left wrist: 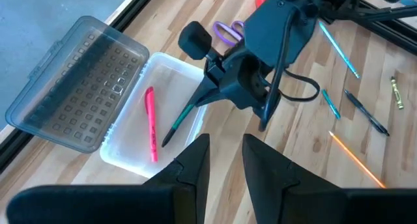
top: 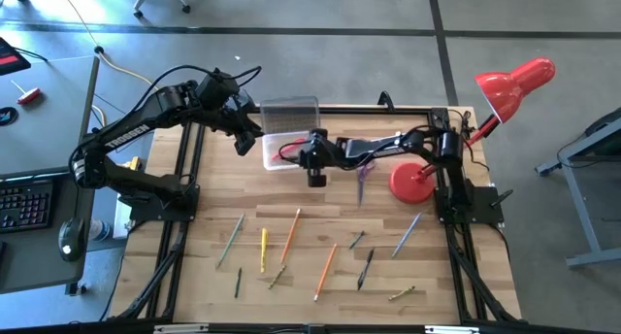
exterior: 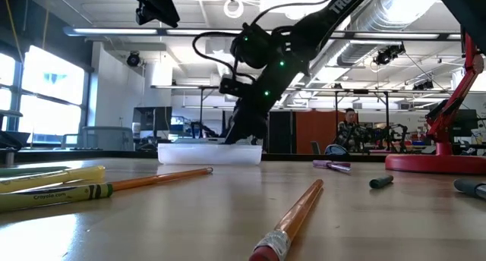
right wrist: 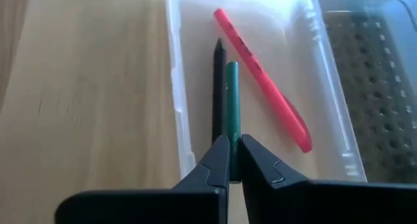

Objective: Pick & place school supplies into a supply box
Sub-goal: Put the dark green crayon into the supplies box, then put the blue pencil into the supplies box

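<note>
- The right gripper (right wrist: 229, 160) is clamped on a green pen (right wrist: 232, 100) that points forward out of its fingers, tip down over the open supply box (top: 276, 159). A black pen (right wrist: 219, 94) shows close beside it; whether that one is also held or already lies in the box I cannot tell.
- The pen's long axis runs roughly along the box's length, beside the pink marker (left wrist: 151, 123) lying on the box floor, so letting go here should drop it inside, I judge.
- The right arm reaches in low across the table from its own side, wrist tilted down at the box's near rim.
- The left gripper (left wrist: 225, 160) hangs above, just outside the box, fingers apart and empty.
- Other pencils, such as an orange pencil (top: 290, 235), lie well apart on the table (top: 446, 276), nearer the front.
</note>
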Action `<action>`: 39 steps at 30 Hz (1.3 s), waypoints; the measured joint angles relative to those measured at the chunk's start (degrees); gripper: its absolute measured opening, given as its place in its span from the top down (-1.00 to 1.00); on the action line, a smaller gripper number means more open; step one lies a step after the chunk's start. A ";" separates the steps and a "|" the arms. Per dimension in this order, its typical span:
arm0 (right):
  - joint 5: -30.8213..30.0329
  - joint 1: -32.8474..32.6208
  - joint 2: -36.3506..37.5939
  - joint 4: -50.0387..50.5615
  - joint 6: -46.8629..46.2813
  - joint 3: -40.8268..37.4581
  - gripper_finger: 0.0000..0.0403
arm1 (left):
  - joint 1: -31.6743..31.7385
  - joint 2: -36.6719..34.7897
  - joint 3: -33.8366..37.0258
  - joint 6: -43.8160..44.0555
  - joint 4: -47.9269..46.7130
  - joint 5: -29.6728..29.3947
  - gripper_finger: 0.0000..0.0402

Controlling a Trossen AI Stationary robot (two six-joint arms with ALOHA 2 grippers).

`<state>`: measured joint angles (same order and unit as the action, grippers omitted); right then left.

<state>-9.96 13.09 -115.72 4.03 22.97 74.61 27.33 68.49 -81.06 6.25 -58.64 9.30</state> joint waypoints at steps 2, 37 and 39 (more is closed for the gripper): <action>0.58 0.24 0.00 -0.23 1.76 -0.70 0.94 | 0.02 0.00 0.00 0.01 0.01 0.00 0.40; 11.12 -38.59 30.18 43.50 -23.63 -11.60 0.77 | 0.00 0.00 0.09 0.10 -1.55 -2.91 0.40; 12.21 -41.05 30.61 43.41 -25.98 -15.96 0.80 | 0.00 0.00 0.09 0.65 -1.55 -2.91 0.40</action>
<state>2.25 -27.96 -85.11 47.44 -3.01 58.65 27.33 68.49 -80.96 6.90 -60.19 6.39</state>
